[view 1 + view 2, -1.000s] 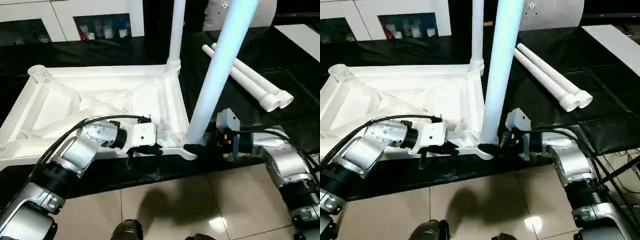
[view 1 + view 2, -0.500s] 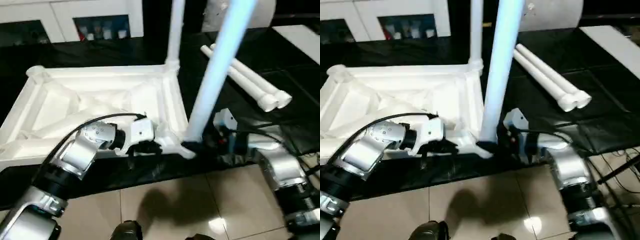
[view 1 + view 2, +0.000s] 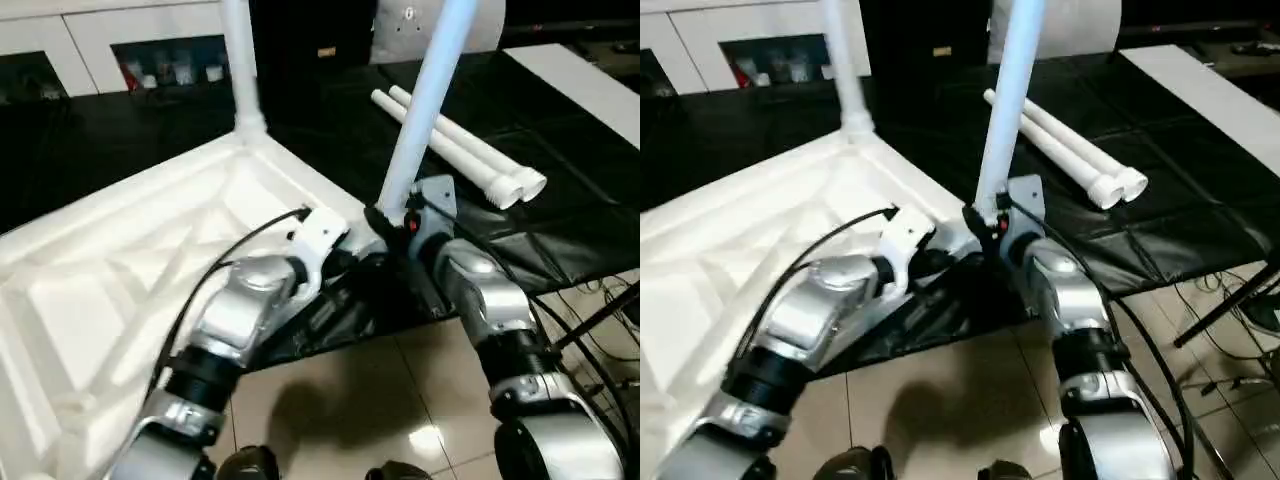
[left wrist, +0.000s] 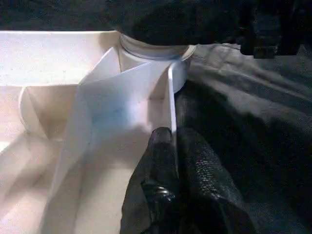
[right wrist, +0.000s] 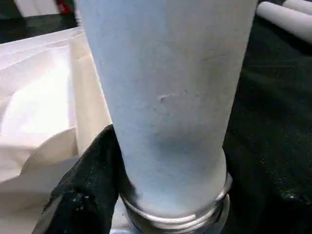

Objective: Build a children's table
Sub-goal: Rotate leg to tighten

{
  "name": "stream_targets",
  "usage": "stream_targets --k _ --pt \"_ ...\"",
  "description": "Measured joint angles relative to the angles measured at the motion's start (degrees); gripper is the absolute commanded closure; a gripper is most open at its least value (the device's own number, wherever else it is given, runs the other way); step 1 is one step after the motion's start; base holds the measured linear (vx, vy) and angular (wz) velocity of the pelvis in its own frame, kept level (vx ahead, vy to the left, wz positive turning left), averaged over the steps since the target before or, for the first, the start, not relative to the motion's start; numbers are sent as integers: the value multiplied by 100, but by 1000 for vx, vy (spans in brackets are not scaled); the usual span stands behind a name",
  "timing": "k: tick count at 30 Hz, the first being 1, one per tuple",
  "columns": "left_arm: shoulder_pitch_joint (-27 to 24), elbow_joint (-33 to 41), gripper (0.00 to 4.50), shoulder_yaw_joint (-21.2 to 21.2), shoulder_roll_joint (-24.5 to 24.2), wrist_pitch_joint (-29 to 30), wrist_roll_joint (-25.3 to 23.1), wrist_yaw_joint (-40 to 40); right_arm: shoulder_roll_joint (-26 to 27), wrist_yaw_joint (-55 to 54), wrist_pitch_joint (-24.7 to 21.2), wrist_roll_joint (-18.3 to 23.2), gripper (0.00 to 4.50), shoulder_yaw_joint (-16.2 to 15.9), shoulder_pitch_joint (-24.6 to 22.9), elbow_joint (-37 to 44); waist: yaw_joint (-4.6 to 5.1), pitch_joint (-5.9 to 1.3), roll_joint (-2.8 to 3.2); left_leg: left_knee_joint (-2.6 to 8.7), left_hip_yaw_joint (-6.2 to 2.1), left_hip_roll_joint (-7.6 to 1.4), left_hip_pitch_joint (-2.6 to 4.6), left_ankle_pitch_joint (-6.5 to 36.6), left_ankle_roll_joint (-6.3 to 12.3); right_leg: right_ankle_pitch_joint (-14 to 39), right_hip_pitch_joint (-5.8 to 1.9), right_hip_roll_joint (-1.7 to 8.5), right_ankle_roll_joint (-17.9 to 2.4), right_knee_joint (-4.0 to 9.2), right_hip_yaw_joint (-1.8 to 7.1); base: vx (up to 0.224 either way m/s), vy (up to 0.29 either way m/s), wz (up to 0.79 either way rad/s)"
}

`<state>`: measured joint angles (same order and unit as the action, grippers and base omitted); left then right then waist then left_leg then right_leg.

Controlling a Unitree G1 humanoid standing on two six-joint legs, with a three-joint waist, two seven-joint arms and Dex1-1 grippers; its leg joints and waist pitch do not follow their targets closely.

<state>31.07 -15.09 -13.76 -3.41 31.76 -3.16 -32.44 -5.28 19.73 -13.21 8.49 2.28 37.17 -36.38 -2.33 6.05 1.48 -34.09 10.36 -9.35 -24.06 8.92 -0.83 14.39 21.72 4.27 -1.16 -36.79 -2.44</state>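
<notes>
While the right gripper stays clamped on the near white tapered tube leg, the upturned white ribbed plastic tabletop has swivelled on the black work table's front edge; the left gripper, shut, pinches its rim, probably tightening the leg.

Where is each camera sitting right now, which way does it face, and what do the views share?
Left eye, right eye: on the head, looking forward and down over both silver forearms at the upturned table top, two standing legs and two loose legs.
Left wrist: along the left gripper, shut on the top's rim wall.
Right wrist: along the right gripper, one finger against the near standing leg.
Shared: that leg and its corner socket.
</notes>
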Motion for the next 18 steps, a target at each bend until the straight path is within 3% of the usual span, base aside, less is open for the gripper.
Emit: stream_targets --k 8,10,18 --pt "32 64 450 -126 -87 26 -165 78 81 -51 207 -138 183 6 132 -265 27 -2 -1 18 2 -3 3 -7 9 -2 4 -2 4 9 -2 0 0 0" --pt "41 64 450 -142 -109 19 -164 74 82 -30 318 -138 113 6 131 -322 31 -1 -1 20 4 -3 2 -7 9 -2 5 -2 4 11 0 0 0 0" --pt "247 -153 450 -183 -517 -373 -126 -341 -105 618 658 10 59 37 -193 -188 -75 10 6 62 13 -2 -25 -18 28 -19 23 -2 32 63 -9 0 0 0"
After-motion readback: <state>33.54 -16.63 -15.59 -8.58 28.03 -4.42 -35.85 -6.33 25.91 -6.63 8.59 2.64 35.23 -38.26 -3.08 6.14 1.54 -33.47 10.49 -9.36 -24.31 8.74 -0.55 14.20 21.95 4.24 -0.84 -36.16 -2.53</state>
